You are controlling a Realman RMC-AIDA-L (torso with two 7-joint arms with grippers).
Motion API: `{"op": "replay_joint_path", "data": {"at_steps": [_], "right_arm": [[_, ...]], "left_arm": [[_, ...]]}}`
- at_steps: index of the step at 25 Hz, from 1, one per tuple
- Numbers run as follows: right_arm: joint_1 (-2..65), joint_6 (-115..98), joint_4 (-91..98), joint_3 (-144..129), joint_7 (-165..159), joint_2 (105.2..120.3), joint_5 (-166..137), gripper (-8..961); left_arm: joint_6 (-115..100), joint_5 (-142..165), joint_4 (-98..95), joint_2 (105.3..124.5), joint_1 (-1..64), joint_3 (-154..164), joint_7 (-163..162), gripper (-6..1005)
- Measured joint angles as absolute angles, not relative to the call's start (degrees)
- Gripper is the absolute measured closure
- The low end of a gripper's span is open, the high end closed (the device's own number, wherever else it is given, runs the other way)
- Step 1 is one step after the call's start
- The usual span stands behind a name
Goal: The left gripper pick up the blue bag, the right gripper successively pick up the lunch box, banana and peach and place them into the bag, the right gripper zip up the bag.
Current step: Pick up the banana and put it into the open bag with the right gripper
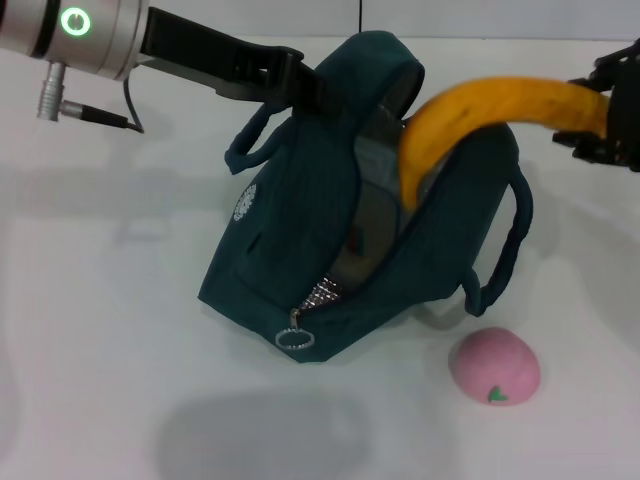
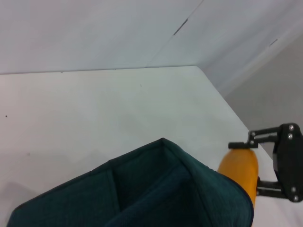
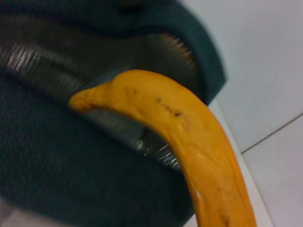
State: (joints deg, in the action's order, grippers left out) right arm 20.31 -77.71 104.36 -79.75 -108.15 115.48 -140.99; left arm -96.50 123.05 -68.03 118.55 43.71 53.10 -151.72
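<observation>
The blue bag [image 1: 290, 230] stands open on the white table, its top lifted. My left gripper [image 1: 303, 88] is shut on the bag's upper edge at the back left. The bag's rim also shows at the bottom of the left wrist view [image 2: 142, 189]. My right gripper [image 1: 598, 122] comes in from the right and is shut on the end of the yellow banana [image 1: 470, 115]. The banana's tip [image 3: 85, 99] dips into the bag's opening [image 3: 57, 165]. The pink peach [image 1: 495, 366] lies on the table to the bag's front right. The lunch box is out of view.
The zipper's ring pull [image 1: 292, 338] hangs at the low front end of the open zip. A carry strap [image 1: 505, 250] loops off the bag's right side, above the peach. White table [image 1: 100, 300] extends left of the bag.
</observation>
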Motion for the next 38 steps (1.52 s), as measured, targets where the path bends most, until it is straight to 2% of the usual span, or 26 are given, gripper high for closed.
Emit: {"op": "replay_joint_path", "data": {"at_steps": [5, 25, 30, 38], "right_arm": [[24.3, -85.6, 106.9, -82.2, -109.2, 115.49, -144.2, 476], [50.8, -110.3, 99.5, -87.2, -129.4, 115.84, -154.3, 456], [54.4, -111.5, 96.2, -87.1, -131.8, 115.95, -153.9, 451], [55.2, -111.4, 93.0, -84.7, -132.4, 116.11, -147.5, 443]], "left_arm": [[-96.4, 123.1, -68.0, 118.47, 43.7, 52.9, -151.7, 946], [-96.2, 123.2, -67.5, 119.01, 44.9, 53.3, -151.7, 946], [-96.2, 123.2, -67.1, 119.01, 45.2, 53.3, -151.6, 946], [-96.1, 123.2, -66.9, 119.00, 45.3, 53.3, -151.4, 946]]}}
